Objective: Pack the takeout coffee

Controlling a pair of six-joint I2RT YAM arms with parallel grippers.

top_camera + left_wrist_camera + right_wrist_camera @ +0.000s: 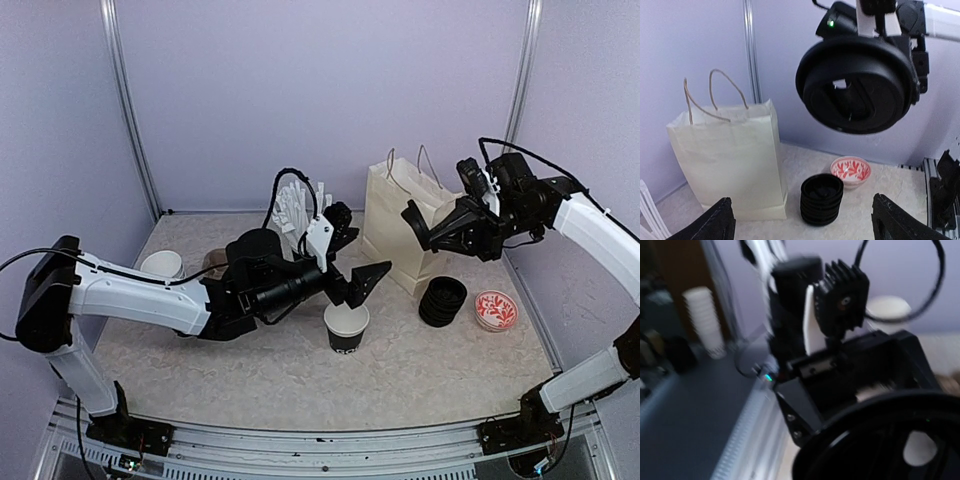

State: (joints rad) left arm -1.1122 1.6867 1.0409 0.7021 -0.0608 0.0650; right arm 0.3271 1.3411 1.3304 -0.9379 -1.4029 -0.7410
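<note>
Black lid point(857, 85) pinched in my right gripper point(420, 228), two o'clock of the open cup point(346, 325); my left gripper point(358, 252) gapes wide at its twelve.

Soft, even, cool light from above; only faint shadows on the desk point(250, 370). The top and left wrist views are sharp. The right wrist view is smeared throughout, with the black lid point(860, 450) at lower right out of focus.

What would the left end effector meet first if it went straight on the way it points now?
Probably the black lid in the right gripper, ahead of the left end effector's open fingers; the paper bag stands left of that line. Depth is unclear.
</note>
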